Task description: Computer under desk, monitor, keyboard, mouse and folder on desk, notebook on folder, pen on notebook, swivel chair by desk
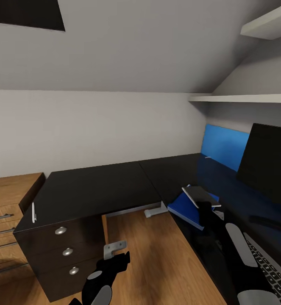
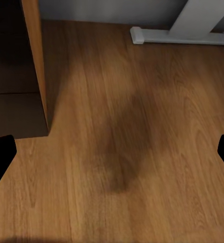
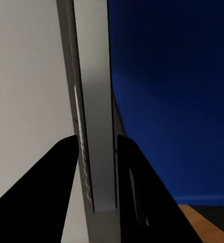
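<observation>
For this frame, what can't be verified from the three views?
- Wide black monitor: cut off by the head view's right edge; stand hidden.
- Dark-grey keyboard: partly under the right arm and cut by the corner.
- Thin grey-white notebook: the right end effector is shut on it, but whether it rests on the bright-blue folder is unclear.
- Thin white stick: too small to identify.
</observation>
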You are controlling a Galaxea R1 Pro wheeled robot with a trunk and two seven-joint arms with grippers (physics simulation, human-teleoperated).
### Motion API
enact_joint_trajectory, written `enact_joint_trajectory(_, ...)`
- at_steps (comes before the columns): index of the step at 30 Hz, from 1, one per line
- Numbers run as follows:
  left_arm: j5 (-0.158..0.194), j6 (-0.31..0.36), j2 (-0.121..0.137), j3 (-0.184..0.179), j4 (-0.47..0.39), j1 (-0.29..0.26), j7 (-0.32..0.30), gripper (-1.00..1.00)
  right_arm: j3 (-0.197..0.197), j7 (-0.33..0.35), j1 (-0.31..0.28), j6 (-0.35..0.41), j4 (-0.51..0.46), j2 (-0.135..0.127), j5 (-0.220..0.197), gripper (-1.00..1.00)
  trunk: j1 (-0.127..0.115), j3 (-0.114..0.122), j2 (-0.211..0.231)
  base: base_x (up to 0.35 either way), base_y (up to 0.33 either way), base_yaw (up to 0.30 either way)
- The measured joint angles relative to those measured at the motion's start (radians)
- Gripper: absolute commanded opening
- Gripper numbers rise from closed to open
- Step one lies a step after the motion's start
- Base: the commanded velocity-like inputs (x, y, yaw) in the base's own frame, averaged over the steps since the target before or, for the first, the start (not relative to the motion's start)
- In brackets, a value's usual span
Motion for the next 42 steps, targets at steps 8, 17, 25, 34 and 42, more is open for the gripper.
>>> enact_joint_trajectory(8, 0.0, 0.0, 0.001, 0.0, 0.0, 0.0, -0.001, 1.0, 0.0, -0.001, 0.0, 0.0, 0.001, 0.0, 0.0, -1.0, 0.0, 0.0, 0.0, 0.071, 0.0, 0.0)
enact_joint_trajectory(17, 0.0, 0.0, 0.001, 0.0, 0.0, 0.0, 0.0, 1.0, 0.0, 0.0, 0.0, 0.0, 0.001, -0.001, 0.0, -1.0, 0.0, 0.0, 0.0, 0.076, 0.0, 0.0)
enact_joint_trajectory(25, 0.0, 0.0, 0.001, 0.0, 0.0, 0.0, 0.0, 1.0, 0.0, 0.0, 0.0, 0.0, 0.001, 0.0, 0.001, -1.0, 0.0, 0.0, 0.0, 0.007, 0.0, 0.0)
enact_joint_trajectory(34, 0.0, 0.0, 0.001, 0.0, 0.0, 0.0, 0.0, 1.0, 0.001, -0.001, 0.0, 0.0, 0.001, -0.001, 0.001, -1.0, 0.0, 0.0, 0.0, 0.0, 0.0, 0.0)
enact_joint_trajectory(42, 0.0, 0.0, 0.001, 0.0, 0.0, 0.0, 0.001, 1.0, 0.0, -0.002, 0.0, 0.001, 0.0, -0.001, 0.003, 1.0, 0.0, 0.0, 0.0, 0.0, 0.0, 0.0)
